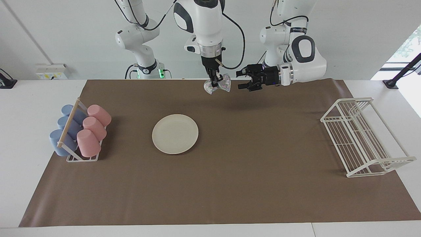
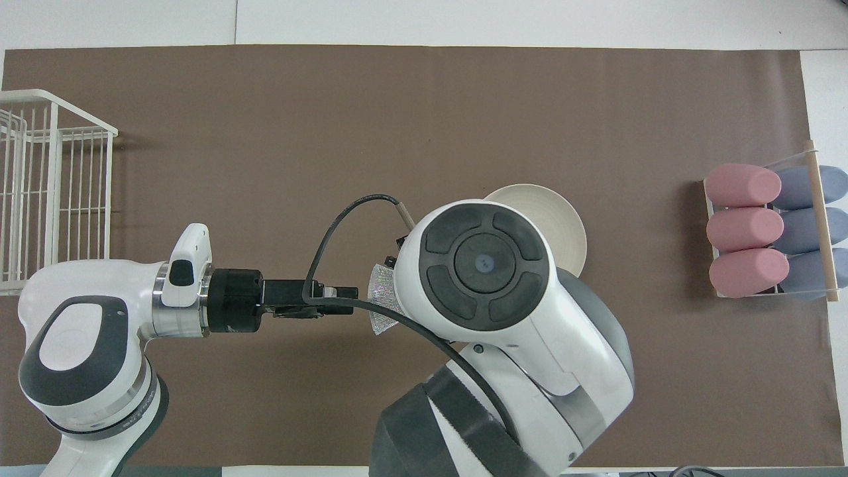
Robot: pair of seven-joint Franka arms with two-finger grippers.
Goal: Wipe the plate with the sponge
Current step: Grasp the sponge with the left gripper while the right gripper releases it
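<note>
I see the right hand (image 1: 215, 80) at upper centre of the facing view, pointing straight down, fingers pinched shut on the sponge (image 1: 219, 84). The sponge hangs off the fingertips in the air over the brown mat (image 1: 230, 184), near the mat's top edge in that view. It looks crumpled, its long axis roughly horizontal across the frame, lobes sticking out either side of the fingers. In the overhead view only a silvery sliver of the sponge (image 2: 383, 301) shows at frame centre, the rest is hidden under the right arm's wrist.

The left hand (image 1: 245, 80) sits just right of the sponge in the facing view, turned sideways so its fingers point at the sponge. Its fingers stand apart with a clear gap and nothing between them. It is close beside the sponge and not touching it. In the overhead view the left hand (image 2: 334, 299) reaches in from the left of the frame, tips just beside the sponge.

The plate (image 1: 175, 134) lies flat on the mat at centre-left of the facing view, lower in frame than both hands and well apart from the sponge. It is round, so no long axis. In the overhead view the plate (image 2: 556, 218) is partly covered by the right arm.

On the worktop (image 1: 19, 138), 6 cups in a cup rack (image 1: 80, 131) at the left of the facing view, 3 pink and 3 blue. A white wire rack (image 1: 361, 138) at the right.
</note>
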